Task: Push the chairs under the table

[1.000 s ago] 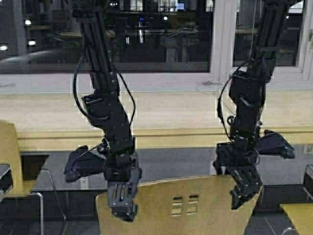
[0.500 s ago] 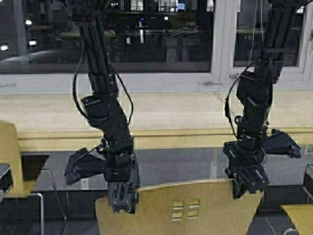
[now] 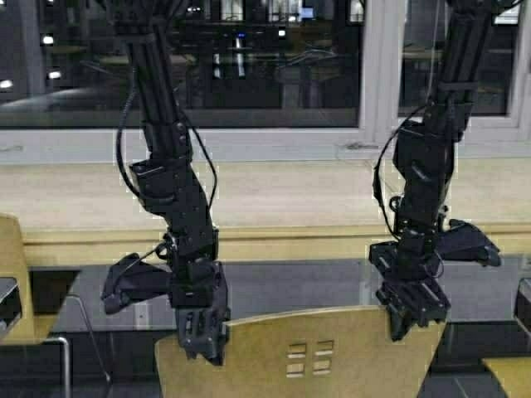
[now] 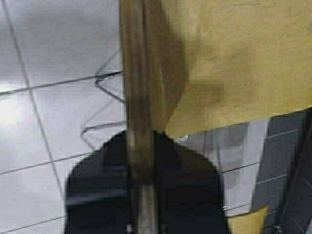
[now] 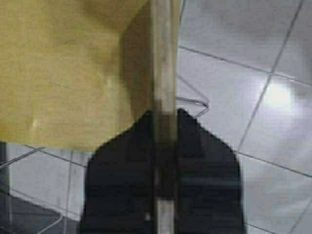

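One tan plywood chair stands right before me; its curved backrest (image 3: 307, 352) with small cut-outs fills the bottom middle of the high view. My left gripper (image 3: 203, 336) is shut on the left end of the backrest's top edge, and my right gripper (image 3: 412, 311) is shut on the right end. In the left wrist view the backrest's edge (image 4: 139, 73) runs between the black fingers of the left gripper (image 4: 141, 141). The right wrist view shows the same clamp by the right gripper (image 5: 164, 119) on the chair (image 5: 58, 73). The table (image 3: 282, 199), a long pale counter, runs across just beyond the chair.
A second matching chair (image 3: 10, 274) stands at the left edge and part of another (image 3: 508, 369) at the lower right. Dark windows (image 3: 249, 58) rise behind the counter. Grey floor tiles (image 4: 48, 48) and thin chrome legs (image 5: 195, 102) show below.
The right gripper went from open beside the backrest to shut on its top edge. The whole scene has shifted slightly down and left, so the robot has moved a little.
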